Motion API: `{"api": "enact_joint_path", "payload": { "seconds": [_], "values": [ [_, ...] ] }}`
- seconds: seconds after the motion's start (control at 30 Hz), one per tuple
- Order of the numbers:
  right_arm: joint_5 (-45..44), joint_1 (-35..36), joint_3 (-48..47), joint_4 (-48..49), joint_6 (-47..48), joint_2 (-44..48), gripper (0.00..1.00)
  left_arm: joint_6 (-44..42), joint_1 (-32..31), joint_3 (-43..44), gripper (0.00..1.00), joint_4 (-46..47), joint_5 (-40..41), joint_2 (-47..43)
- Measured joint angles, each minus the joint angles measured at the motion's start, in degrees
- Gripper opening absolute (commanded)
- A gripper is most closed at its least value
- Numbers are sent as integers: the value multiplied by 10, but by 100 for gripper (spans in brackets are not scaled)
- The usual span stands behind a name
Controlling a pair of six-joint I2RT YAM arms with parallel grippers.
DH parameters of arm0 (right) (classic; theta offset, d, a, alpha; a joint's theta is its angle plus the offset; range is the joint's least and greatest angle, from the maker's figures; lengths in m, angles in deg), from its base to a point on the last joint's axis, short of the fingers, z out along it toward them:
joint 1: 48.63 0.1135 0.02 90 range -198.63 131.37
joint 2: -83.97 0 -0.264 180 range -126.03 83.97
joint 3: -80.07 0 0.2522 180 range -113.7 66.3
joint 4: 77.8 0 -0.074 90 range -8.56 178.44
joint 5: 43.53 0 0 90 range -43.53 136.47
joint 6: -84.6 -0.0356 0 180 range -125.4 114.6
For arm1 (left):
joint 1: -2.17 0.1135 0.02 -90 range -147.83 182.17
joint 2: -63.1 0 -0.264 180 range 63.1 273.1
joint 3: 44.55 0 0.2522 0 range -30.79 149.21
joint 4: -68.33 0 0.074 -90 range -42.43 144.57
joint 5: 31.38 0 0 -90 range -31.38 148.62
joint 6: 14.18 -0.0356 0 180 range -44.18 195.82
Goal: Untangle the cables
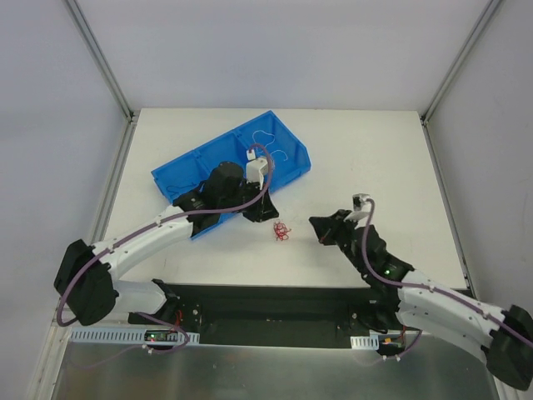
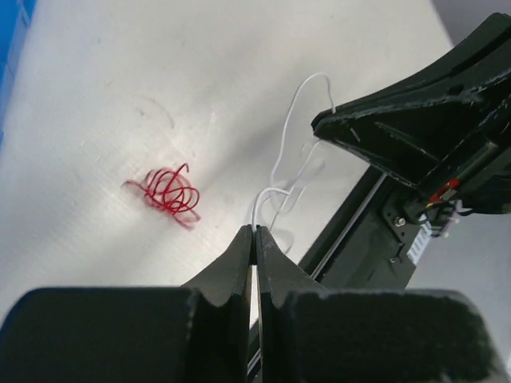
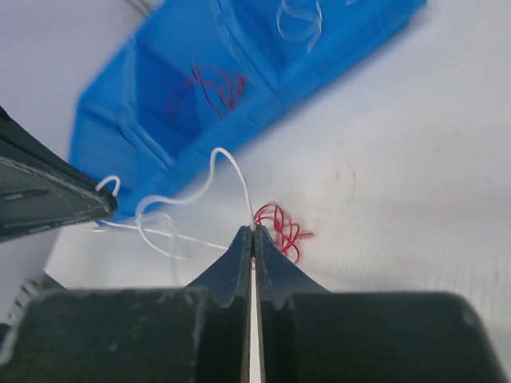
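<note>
A thin white wire is stretched between both grippers above the table. My left gripper is shut on one end of it, and my right gripper is shut on the other end. The wire also shows in the right wrist view. A red curly wire lies loose on the table between the two grippers; it shows in the left wrist view and the right wrist view. In the top view my left gripper and right gripper face each other. No black wire shows.
A blue bin lies slanted at the back left, just behind my left gripper. In the right wrist view it holds another red wire and a white wire. A black base plate runs along the near edge.
</note>
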Motion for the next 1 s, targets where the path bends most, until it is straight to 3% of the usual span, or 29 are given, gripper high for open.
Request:
{"api": "enact_joint_path", "payload": {
  "seconds": [0.2,0.5,0.63,0.7,0.8,0.87,1.0],
  "values": [
    [-51,0,9,-45,15,162,0,21,-2,46,0,0,-23,-34],
    [-79,-2,-21,-148,70,192,0,54,-1,78,0,-5,-45,-22],
    [-76,-43,-42,-216,109,207,1,57,0,73,0,-1,-45,-31],
    [-25,-61,-43,-225,135,205,0,58,2,70,17,1,-57,-35],
    [74,-65,-55,-235,177,193,0,54,3,62,60,4,-86,-38],
    [132,-64,-72,-240,201,184,0,51,3,49,68,6,-93,-50],
    [250,-64,-111,-241,246,163,0,41,3,28,73,12,-110,-98]
  ]
}}
